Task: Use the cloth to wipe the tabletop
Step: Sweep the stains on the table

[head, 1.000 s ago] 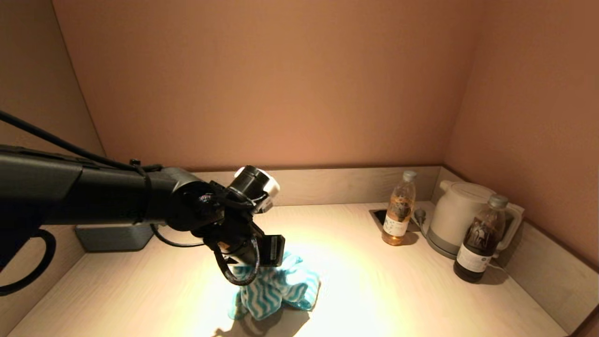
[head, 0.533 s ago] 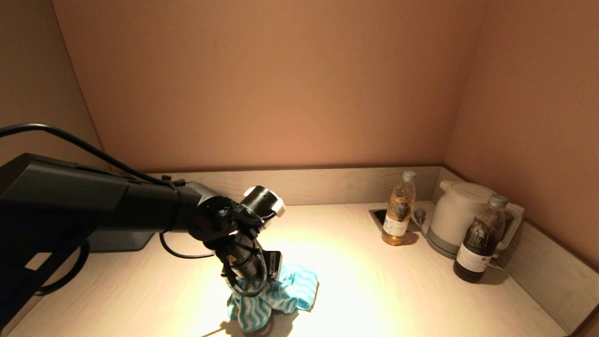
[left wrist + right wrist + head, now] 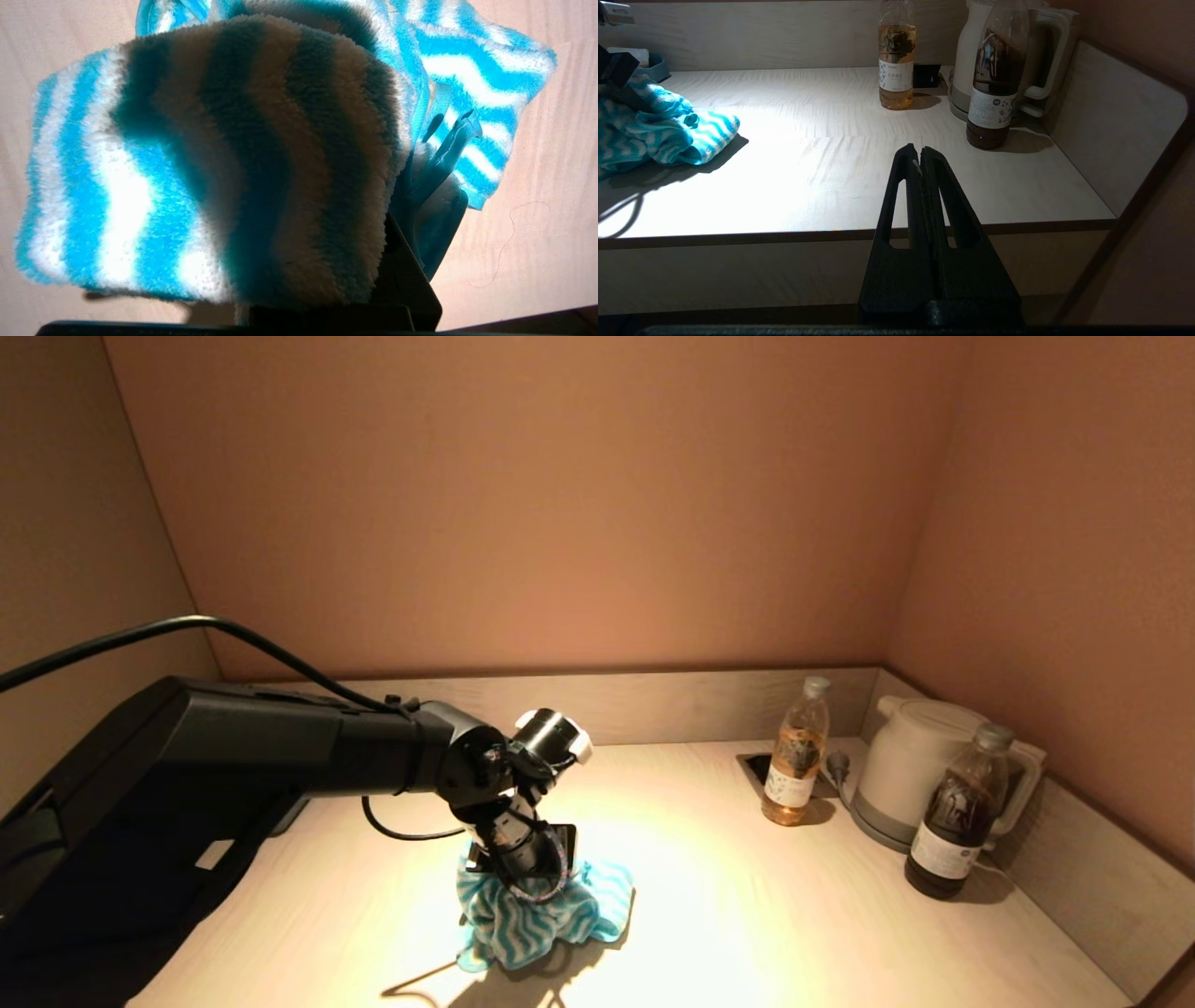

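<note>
While the left gripper (image 3: 523,877) holds the cloth (image 3: 541,919), the head view shows this bunched blue-white cloth on the table (image 3: 794,915), approx. centre-front. At the right stand a pale bottle (image 3: 795,765), a kettle (image 3: 910,770) and a dark bottle (image 3: 957,821), well apart from it.

Left wrist view: cloth (image 3: 210,177) is clamped in the jaws, folds covering the fingers, table (image 3: 551,224) below.

Right wrist view: right gripper (image 3: 920,161) closed on nothing, hanging in front of the table edge (image 3: 784,235); cloth (image 3: 658,135) is far off.
</note>
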You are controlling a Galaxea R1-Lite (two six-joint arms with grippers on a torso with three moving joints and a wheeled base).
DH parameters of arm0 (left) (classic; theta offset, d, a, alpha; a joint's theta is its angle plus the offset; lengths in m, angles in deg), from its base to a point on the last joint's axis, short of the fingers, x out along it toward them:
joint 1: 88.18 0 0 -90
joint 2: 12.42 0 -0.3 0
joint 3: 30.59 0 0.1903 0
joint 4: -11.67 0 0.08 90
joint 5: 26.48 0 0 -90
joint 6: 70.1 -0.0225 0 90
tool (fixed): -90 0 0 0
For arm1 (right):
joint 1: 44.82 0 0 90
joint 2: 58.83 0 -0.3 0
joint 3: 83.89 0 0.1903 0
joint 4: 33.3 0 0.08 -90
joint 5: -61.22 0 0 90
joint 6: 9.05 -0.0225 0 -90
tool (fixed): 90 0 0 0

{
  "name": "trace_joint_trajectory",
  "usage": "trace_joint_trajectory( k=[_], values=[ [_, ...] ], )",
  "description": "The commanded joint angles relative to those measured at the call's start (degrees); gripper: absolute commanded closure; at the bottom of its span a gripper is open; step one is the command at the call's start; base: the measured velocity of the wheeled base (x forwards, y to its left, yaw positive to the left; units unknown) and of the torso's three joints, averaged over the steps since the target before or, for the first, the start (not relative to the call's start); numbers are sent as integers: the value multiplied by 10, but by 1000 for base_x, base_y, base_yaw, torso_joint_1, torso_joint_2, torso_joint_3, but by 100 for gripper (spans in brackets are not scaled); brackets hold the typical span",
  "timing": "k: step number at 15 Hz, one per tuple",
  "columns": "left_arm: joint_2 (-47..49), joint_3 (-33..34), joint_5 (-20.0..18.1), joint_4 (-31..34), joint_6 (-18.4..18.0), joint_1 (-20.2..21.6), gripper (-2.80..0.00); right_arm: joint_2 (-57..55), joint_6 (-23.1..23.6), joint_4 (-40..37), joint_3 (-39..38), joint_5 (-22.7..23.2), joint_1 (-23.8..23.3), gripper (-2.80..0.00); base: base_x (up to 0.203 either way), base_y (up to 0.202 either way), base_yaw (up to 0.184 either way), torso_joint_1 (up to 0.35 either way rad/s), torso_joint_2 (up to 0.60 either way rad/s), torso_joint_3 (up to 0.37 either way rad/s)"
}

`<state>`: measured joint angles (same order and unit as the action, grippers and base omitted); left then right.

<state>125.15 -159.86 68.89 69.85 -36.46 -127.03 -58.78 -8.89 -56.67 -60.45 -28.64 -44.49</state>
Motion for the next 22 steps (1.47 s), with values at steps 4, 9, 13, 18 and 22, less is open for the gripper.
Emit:
trace_joint_trajectory(
  k=[4,9,13,18,22],
  values=[
    [69,-60,7,-4,2,5,0,0,0,0,0,0,0,0,0,0,0,0,0,0],
    [72,-59,9,-43,-15,-6,0,0,0,0,0,0,0,0,0,0,0,0,0,0],
    [72,-59,3,-73,-23,-27,0,0,0,0,0,0,0,0,0,0,0,0,0,0],
    [66,-54,1,-68,-21,-73,0,0,0,0,0,0,0,0,0,0,0,0,0,0],
    [24,53,1,-57,-20,-108,0,0,0,0,-1,0,0,0,0,0,0,0,0,0]
  ],
)
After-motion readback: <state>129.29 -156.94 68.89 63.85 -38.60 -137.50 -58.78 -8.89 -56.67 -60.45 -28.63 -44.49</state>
